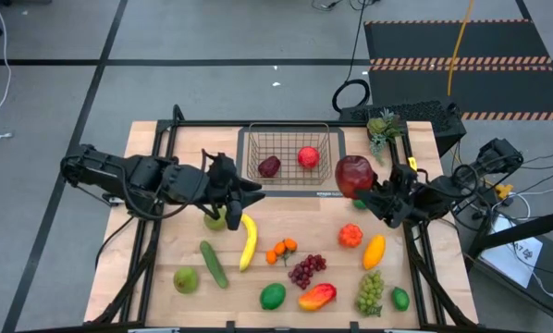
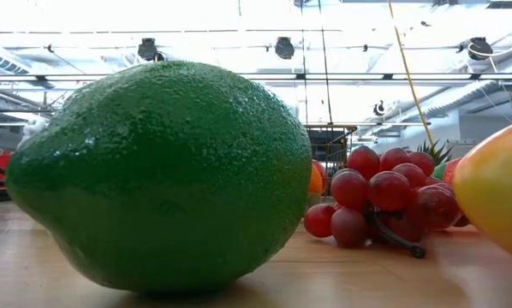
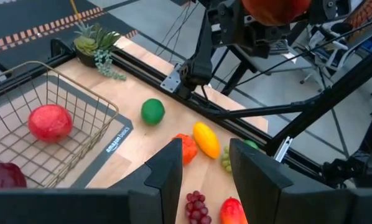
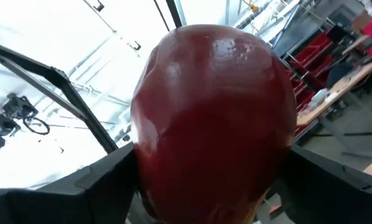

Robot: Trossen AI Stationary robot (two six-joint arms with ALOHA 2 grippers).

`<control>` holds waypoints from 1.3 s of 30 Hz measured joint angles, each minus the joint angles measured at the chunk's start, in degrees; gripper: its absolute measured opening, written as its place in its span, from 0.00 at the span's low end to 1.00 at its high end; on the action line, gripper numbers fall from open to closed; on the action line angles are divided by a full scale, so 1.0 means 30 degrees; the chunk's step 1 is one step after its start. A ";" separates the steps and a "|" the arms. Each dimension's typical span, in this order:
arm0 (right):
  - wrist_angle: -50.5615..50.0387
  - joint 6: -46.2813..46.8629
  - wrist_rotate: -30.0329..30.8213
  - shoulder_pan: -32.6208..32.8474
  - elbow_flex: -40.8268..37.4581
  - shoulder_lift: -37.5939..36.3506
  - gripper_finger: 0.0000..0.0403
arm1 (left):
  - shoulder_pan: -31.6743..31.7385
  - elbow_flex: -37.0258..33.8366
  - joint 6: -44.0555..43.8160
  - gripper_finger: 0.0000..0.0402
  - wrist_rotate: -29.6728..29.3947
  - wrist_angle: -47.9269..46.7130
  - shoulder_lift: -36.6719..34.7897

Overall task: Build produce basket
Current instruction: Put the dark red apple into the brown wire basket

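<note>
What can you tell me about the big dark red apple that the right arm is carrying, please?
The dark red apple is large, glossy and smooth, looking like moulded plastic, deep maroon with soft highlights. The right gripper is shut on it, one dark finger on each side, and nothing else touches it. It is held off the table beside the right end of the wire basket, just outside the rim. No stem is visible.

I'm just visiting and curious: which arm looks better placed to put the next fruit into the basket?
The right arm, probably. Its end effector already holds a dark red apple just beside the wire basket. The left end effector hangs empty over the table near the banana.
</note>
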 joint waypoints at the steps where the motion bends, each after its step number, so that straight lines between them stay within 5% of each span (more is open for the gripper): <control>1: 0.0020 -0.0275 0.0000 0.0000 0.0000 -0.0017 0.85 | 0.0025 0.0000 -0.0045 0.33 -0.0057 -0.0002 0.0000; 14: -0.1586 -0.3210 -0.0344 0.0000 0.0007 -0.2135 0.85 | 0.0272 0.0000 -0.0466 0.33 -0.0384 -0.0013 0.0000; 29: -0.5595 -0.3024 -0.6077 0.0044 0.0007 -0.4235 0.85 | 0.0565 0.0000 -0.0543 0.33 -0.1154 -0.0035 0.0010; 39: -0.6438 -0.6010 -0.7158 0.0044 0.0007 -0.4242 0.85 | 0.0840 0.0000 -0.1166 0.33 -0.1175 -0.0035 0.0015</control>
